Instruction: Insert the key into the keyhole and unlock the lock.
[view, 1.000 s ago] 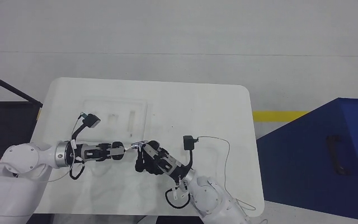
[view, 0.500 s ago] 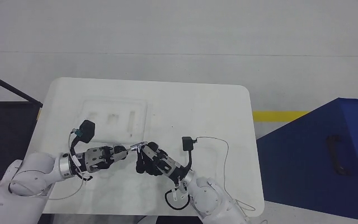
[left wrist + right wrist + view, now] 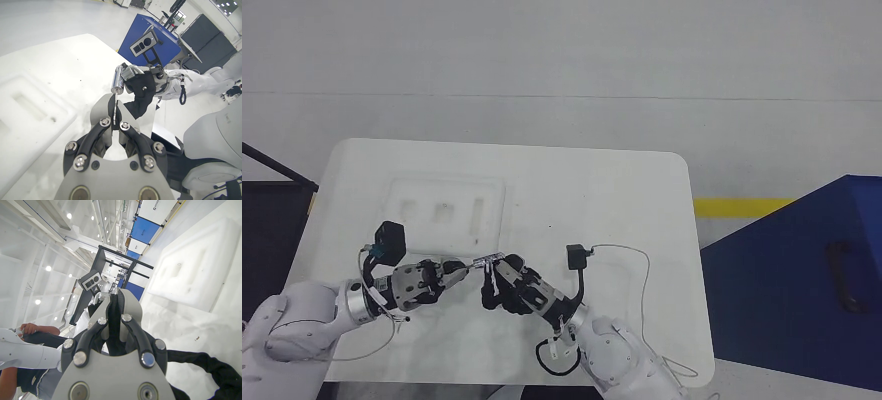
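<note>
A chrome padlock (image 3: 118,81) hangs above the table's front middle, held by its shackle end in my right gripper (image 3: 139,79), which is shut on it with black-covered fingers. My left gripper (image 3: 114,101) is shut on a flat silver key (image 3: 115,111), whose tip sits in the keyhole on the lock's round end face. In the top view, the left gripper (image 3: 460,268), key (image 3: 480,263), lock (image 3: 492,265) and right gripper (image 3: 502,277) meet in one line. In the right wrist view, the right gripper (image 3: 115,295) is closed, with a bit of metal at its tips.
A white foam tray (image 3: 447,210) with shallow recesses lies on the white table (image 3: 622,190), behind the grippers. The small black box (image 3: 578,254) with a thin cable to the right of them is the right arm's wrist camera. A blue cabinet (image 3: 802,280) stands off the table's right edge.
The left wrist has turned about its axis with the key in the lock, swinging its camera down toward the table's front. The left gripper's tips have stayed in place. The right gripper has hardly moved.
</note>
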Available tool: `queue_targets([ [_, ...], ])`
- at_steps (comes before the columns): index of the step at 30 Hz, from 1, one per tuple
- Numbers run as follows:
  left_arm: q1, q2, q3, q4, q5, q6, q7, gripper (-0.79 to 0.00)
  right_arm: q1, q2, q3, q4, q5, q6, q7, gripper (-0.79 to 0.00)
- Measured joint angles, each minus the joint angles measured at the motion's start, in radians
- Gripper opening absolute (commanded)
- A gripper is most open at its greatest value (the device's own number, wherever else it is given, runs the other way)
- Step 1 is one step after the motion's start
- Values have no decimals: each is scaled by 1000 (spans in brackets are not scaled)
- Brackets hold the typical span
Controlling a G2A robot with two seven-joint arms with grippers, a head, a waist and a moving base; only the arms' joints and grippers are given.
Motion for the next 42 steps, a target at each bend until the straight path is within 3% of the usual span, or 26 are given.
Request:
queue_targets([
  [4, 22, -13, -9, -60, 222, -3, 174, -785, -9, 3, 2, -16, 5, 10, 7, -785],
  [13, 65, -28, -29, -79, 849, 3, 738, -785, -1, 5, -2, -11, 20, 19, 8, -785],
  [17, 89, -29, -10, -72, 1180, 94, 1017, -785, 4, 5, -5, -8, 24, 22, 6, -785],
  [20, 103, -27, 2, -42, 1330, 178, 1192, -785, 6, 5, -7, -6, 37, 30, 8, -785],
  [28, 98, -27, -2, -45, 1331, 185, 1169, -785, 6, 5, -7, -12, 39, 37, 12, -785],
  [31, 103, -30, -1, -67, 1428, 322, 1148, -785, -2, 9, 0, -29, 30, 44, 13, -785],
  [42, 174, -37, 32, -44, 1723, 816, 1413, -785, -16, 18, 10, -49, 21, 37, 19, -785],
])
